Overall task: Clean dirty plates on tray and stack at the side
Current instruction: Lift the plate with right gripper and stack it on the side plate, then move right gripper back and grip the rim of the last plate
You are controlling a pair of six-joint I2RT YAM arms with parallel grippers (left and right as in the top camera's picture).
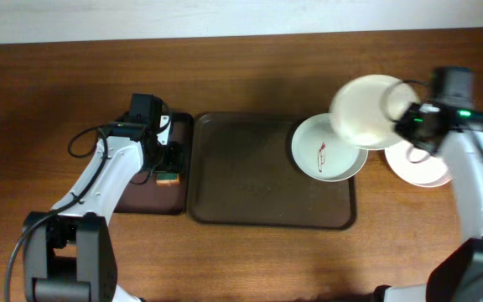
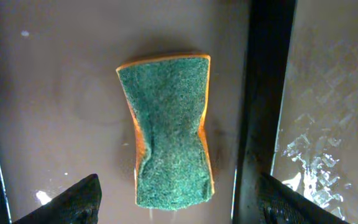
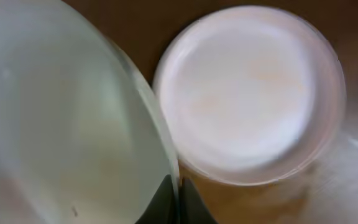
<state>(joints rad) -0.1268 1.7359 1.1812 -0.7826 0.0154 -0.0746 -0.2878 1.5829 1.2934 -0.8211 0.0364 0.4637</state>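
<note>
The lifted plate (image 1: 366, 111) hangs tilted over the far right corner of the tray (image 1: 250, 172) — the right gripper (image 1: 411, 119) clamped on its rim. A smeared plate (image 1: 327, 151) lies on the tray's right end, mid-table. A third plate (image 1: 413, 168) rests by the table's right edge. The left gripper (image 1: 166, 161) — fingers apart — hovers over the sponge (image 2: 169, 146).
</note>
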